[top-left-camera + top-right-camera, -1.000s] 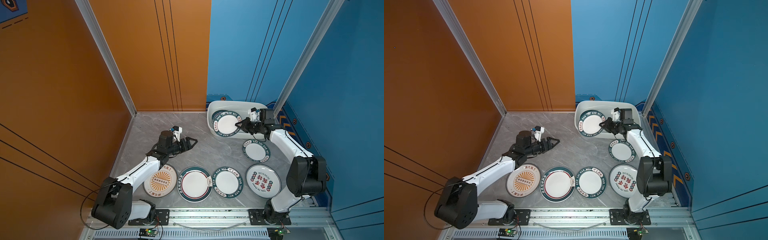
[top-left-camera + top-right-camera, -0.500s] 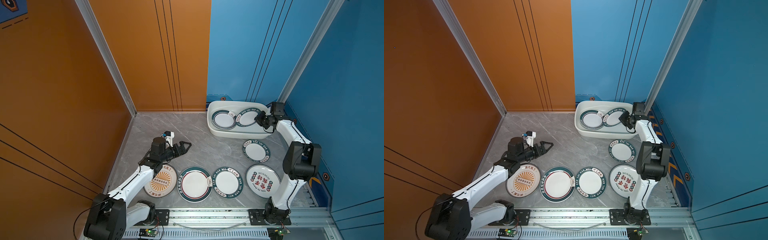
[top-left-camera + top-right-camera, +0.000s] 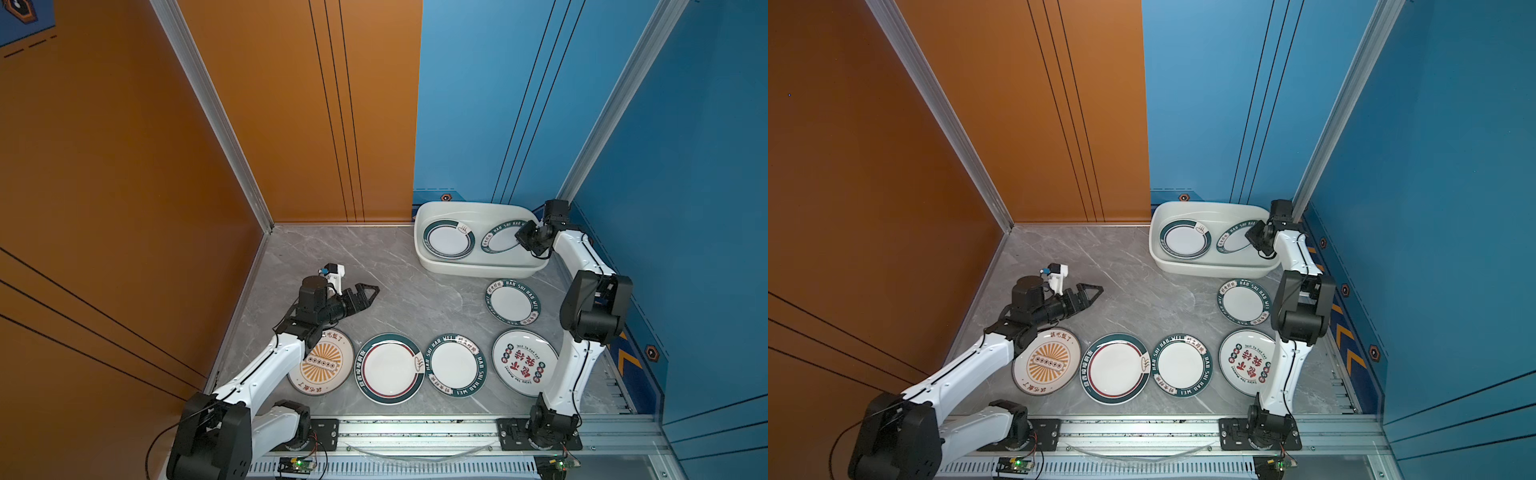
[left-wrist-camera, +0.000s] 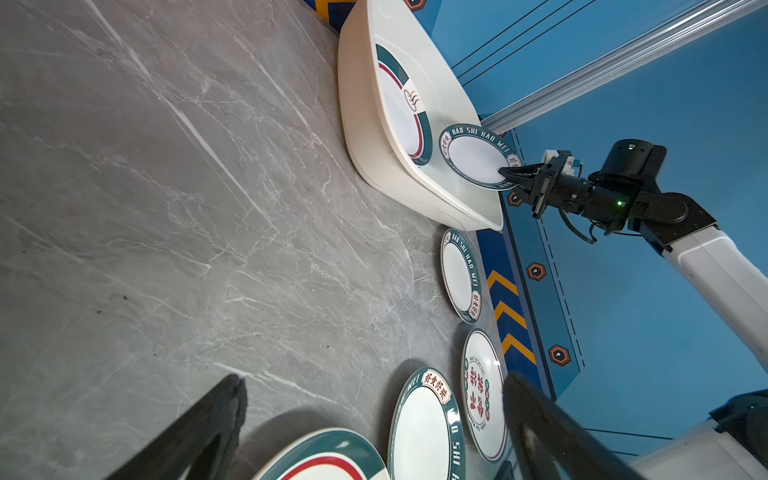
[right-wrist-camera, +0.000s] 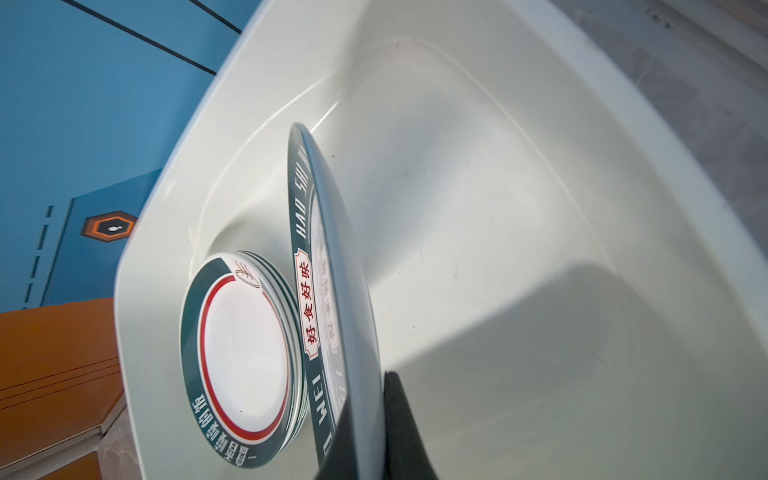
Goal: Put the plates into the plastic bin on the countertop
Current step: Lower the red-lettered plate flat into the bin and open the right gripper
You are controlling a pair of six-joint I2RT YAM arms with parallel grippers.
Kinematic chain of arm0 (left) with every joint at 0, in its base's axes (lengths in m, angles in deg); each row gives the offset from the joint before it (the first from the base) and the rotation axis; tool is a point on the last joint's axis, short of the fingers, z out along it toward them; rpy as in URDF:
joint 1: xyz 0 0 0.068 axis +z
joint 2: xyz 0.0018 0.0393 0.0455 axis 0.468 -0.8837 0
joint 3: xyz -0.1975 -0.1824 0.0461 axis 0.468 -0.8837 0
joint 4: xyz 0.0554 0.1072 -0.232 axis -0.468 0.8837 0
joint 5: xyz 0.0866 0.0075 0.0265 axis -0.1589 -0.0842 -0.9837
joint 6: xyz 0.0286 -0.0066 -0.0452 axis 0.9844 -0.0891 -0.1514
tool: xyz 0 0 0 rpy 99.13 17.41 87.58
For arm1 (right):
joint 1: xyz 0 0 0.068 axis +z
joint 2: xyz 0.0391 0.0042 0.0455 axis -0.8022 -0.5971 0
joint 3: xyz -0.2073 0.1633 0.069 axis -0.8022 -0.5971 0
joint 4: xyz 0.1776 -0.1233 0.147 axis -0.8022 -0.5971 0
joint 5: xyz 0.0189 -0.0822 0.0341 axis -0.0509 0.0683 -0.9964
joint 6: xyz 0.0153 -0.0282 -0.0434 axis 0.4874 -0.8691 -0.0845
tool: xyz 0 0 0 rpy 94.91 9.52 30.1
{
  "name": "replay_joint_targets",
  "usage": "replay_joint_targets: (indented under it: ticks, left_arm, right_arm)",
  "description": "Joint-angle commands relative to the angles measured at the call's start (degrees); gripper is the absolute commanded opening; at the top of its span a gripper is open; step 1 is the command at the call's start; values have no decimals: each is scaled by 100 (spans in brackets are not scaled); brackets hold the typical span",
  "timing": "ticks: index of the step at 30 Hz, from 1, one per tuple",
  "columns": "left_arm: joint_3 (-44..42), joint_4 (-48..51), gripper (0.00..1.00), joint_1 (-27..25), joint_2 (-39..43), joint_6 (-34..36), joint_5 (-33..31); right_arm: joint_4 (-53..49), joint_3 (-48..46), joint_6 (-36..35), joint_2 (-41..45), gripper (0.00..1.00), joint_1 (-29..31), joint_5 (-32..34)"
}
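Green-rimmed stack (image 5: 245, 357): count unclear; right end effector (image 5: 365, 415), pinching lettered plate (image 5: 316, 257), cropped.

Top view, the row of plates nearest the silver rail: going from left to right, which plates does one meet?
orange sunburst plate → red-ringed plate → green lettered plate → red-character plate

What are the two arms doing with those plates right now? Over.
Right gripper shut on lettered plate, tilted inside plastic bin beside stack. Left gripper open, empty, above countertop. Five plates lie on it. Nothing seen blocking.
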Motion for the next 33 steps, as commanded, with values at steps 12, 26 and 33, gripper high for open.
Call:
replay_joint_targets:
  ticks: [12, 26, 33]
  left_arm:
    - [-106, 95, 98, 51, -49, 180, 69]
    - [-154, 124, 98, 60, 13, 193, 52]
    - [-155, 132, 98, 21, 52, 186, 89]
  right_arm:
    - [-522, 205, -426, -390, 7, -99, 296]
    - [-776, 157, -686, -411, 30, -277, 672]
    - [-859, 155, -828, -160, 33, -252, 956]
